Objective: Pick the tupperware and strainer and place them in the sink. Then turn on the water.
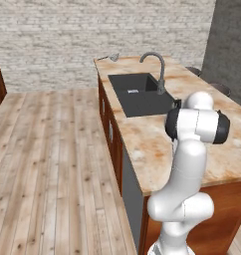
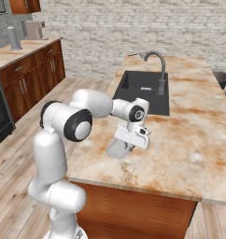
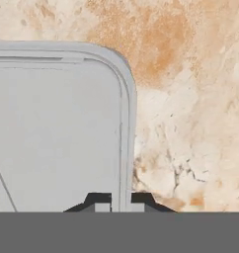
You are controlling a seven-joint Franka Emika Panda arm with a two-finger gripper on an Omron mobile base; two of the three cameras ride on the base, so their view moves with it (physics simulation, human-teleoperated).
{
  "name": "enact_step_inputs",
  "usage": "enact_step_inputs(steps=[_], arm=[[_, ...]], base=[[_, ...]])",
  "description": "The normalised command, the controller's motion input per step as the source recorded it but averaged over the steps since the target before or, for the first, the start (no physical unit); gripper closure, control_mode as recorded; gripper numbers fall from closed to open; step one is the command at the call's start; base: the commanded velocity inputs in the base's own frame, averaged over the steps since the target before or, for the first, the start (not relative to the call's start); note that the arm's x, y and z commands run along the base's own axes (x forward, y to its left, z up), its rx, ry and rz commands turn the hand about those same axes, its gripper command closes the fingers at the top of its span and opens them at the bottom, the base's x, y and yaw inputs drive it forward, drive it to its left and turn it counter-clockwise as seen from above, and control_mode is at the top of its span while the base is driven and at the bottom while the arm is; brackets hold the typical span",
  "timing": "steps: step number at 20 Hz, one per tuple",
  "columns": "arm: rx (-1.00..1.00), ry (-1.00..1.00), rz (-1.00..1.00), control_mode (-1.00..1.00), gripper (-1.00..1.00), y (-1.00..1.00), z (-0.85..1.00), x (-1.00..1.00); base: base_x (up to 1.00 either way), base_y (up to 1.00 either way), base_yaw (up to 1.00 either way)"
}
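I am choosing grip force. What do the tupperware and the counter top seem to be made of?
The tupperware looks like smooth matte grey-white plastic, with a moulded raised rim. The counter top looks like polished stone, perhaps marble: beige with orange veins.

Arm bent fwd & low, gripper (image 3: pixel 121 201) pointing down, fingers nearly closed

No text, labels or numbers can be read
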Motion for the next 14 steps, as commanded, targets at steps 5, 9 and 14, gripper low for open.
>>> enact_step_inputs(steps=[5, 9, 14], arm=[[0.06, 0.00, 0.03, -1.00, 1.00, 0.00, 0.75, -0.48], [0.00, 0.00, 0.06, -1.00, 1.00, 0.04, 0.80, -0.66], [0.00, 0.00, 0.08, -1.00, 1.00, 0.29, 0.94, -0.70]], base=[[0.00, 0.00, 0.00], [0.00, 0.00, 0.00], [0.00, 0.00, 0.00]])
